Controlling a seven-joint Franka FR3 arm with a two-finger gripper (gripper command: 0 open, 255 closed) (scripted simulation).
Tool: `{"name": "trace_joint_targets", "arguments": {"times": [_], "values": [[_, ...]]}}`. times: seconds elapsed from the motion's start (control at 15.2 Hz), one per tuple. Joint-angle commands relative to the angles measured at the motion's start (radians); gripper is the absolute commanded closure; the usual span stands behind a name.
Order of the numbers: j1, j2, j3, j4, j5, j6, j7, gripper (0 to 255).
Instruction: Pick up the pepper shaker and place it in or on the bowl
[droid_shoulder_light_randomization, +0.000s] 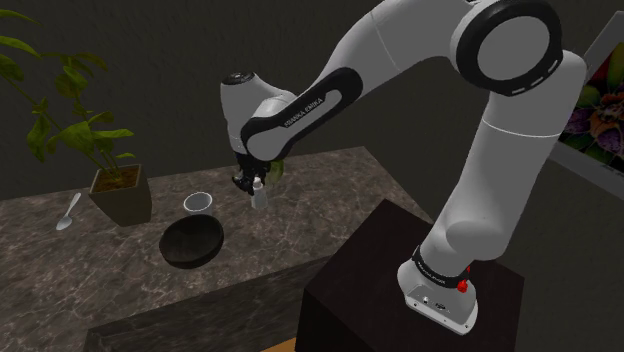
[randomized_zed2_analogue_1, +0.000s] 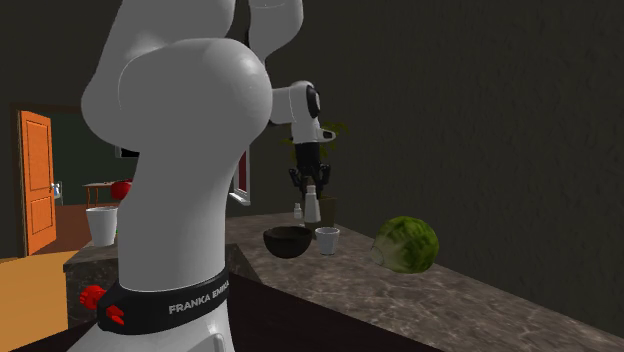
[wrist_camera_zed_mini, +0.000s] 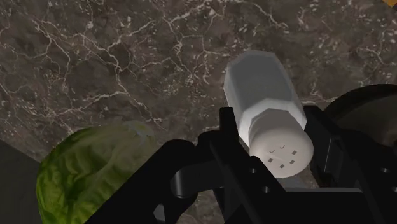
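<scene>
While the arm reaches over the dark marbled counter (droid_shoulder_light_randomization: 330, 190) — gripper (droid_shoulder_light_randomization: 249, 186): fingers clasped on the pepper shaker (wrist_camera_zed_mini: 262, 86), one at each side.
pepper shaker: white, perforated cap toward the hand; beside the bowl (droid_shoulder_light_randomization: 191, 242), outside it, on the stand's side.
bowl: dark, upright on the counter.
cup (droid_shoulder_light_randomization: 198, 203): small, white, just beside the bowl.
lettuce (randomized_zed2_analogue_1: 405, 243): green — beyond the pepper shaker from the bowl.
potted plant (droid_shoulder_light_randomization: 120, 190), spoon (droid_shoulder_light_randomization: 68, 212): on the bowl's side away from the pepper shaker.
</scene>
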Motion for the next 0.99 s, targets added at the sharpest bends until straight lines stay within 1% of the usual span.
{"name": "trace_joint_targets", "arguments": {"times": [0.0, 0.26, 0.53, 0.73, 0.92], "values": [[0.022, 0.054, 0.008, 0.082, -0.015, -0.035, 0.034, 255], [0.078, 0.17, 0.02, 0.254, -0.046, -0.106, 0.101, 255], [0.141, 0.296, 0.024, 0.452, -0.073, -0.189, 0.153, 255], [0.193, 0.401, 0.022, 0.624, -0.091, -0.263, 0.182, 255], [0.252, 0.521, 0.017, 0.828, -0.106, -0.351, 0.2, 255]]}}
